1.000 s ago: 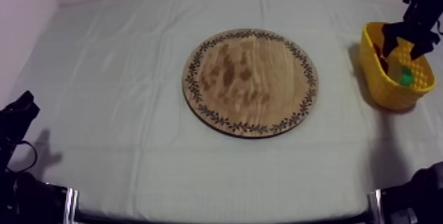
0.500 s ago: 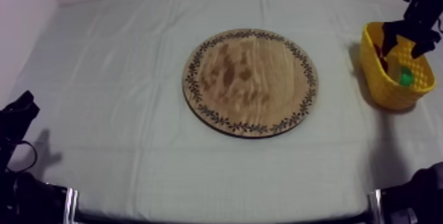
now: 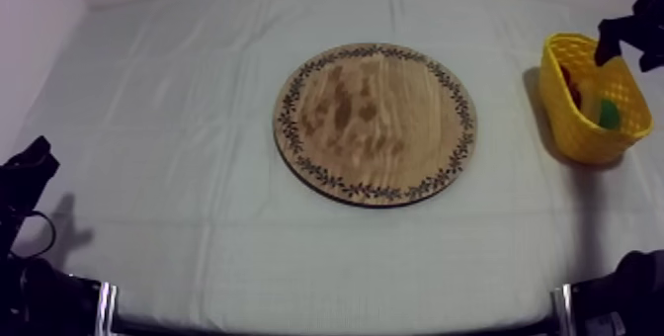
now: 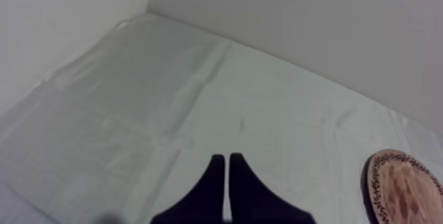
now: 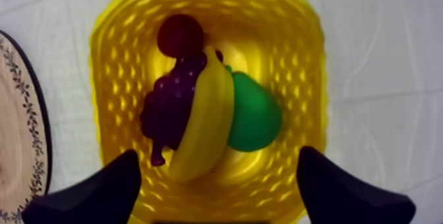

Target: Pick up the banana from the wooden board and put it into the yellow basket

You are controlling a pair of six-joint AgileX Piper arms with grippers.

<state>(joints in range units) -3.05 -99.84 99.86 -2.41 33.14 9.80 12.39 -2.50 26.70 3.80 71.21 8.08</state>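
Right hand (image 5: 219, 155) hovers above the yellow basket (image 5: 105, 75) at the far right of the surface (image 3: 178, 83), its two black fingers spread wide with nothing between them. And the banana (image 5: 204, 118) is down inside that basket, lying along the middle, with the bunch of grapes (image 5: 165, 108) pressed against one side and the green pear (image 5: 257, 118) against the other; the small red fruit (image 5: 180, 35) sits at one end of the banana. Over in the centre, the round wooden board (image 3: 375, 123) lies flat, well apart from the basket. Left hand (image 4: 226, 170) rests low at the near left, fingers pressed together in a narrow wedge, gripping nothing.
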